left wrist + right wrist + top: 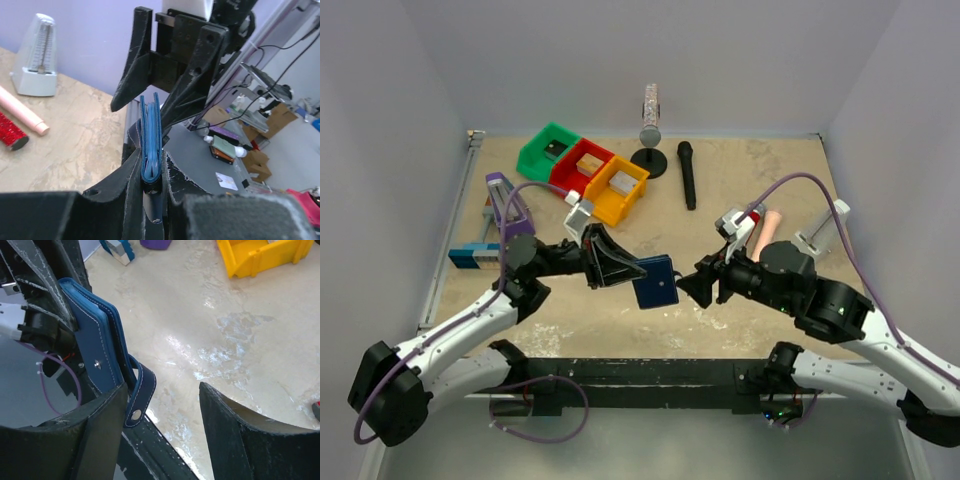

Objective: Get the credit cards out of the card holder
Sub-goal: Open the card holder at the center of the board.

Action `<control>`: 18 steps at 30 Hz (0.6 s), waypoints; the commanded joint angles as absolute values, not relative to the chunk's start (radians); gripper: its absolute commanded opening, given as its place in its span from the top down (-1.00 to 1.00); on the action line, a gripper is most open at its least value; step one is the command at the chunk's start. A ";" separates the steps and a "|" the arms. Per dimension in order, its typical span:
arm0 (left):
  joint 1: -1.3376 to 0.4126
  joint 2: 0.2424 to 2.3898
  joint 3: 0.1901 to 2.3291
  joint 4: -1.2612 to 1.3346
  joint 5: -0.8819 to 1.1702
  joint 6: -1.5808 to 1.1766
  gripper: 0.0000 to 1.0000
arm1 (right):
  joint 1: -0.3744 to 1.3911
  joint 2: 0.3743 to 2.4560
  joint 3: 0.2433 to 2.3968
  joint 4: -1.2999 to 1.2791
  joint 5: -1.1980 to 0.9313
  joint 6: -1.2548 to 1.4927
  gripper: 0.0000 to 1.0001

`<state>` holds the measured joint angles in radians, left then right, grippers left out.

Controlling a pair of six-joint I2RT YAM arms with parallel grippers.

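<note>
1. Two grippers meet over the near middle of the table (750, 200). The card holder (656, 281) is carried between them, clear of the surface.
2. The left gripper (626, 270) is clamped on the card holder, one finger on each outer face. Its wrist view shows the wallet edge-on, folded shut, with lighter blue layers between the covers.
3. The right gripper (693, 284) stands wide and holds nothing.
4. Deciding relation: the wallet reaches out from the left fingertips straight toward the right gripper, so its free edge faces that gripper. The snap tab (138, 390) hangs unfastened from that edge, inside the right gripper's gap and just beside one finger (100, 435). It is well apart from the other finger.
5. No credit cards show outside the wallet. Judged from this, they are not yet out.
6. Judgement: the right arm is the free one and the nearer to the opening edge. The next move calls for it to take a cover or the tab and fold the wallet open. The risk is pinching both covers together.
</note>
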<state>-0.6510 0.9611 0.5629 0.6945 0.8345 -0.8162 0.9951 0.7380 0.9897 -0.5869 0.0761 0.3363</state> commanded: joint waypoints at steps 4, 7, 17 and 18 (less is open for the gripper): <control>-0.632 1.072 0.575 1.147 1.011 -1.066 1.00 | 0.962 0.713 0.960 -0.471 -0.086 0.341 -0.29; -0.629 1.115 0.574 1.271 1.032 -1.146 1.00 | 0.959 0.709 0.962 -0.436 -0.142 0.357 -0.32; -0.629 1.184 0.575 1.495 1.048 -1.282 1.00 | 0.943 0.699 0.948 -0.341 -0.310 0.410 -0.36; -0.630 1.193 0.580 1.524 1.048 -1.302 1.00 | 0.943 0.704 0.950 -0.338 -0.322 0.413 -0.36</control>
<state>-0.6350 1.1629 0.5629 1.2480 1.0470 -1.2148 0.9463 0.7021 0.9497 -0.4294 -0.2096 0.3817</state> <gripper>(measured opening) 0.211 0.681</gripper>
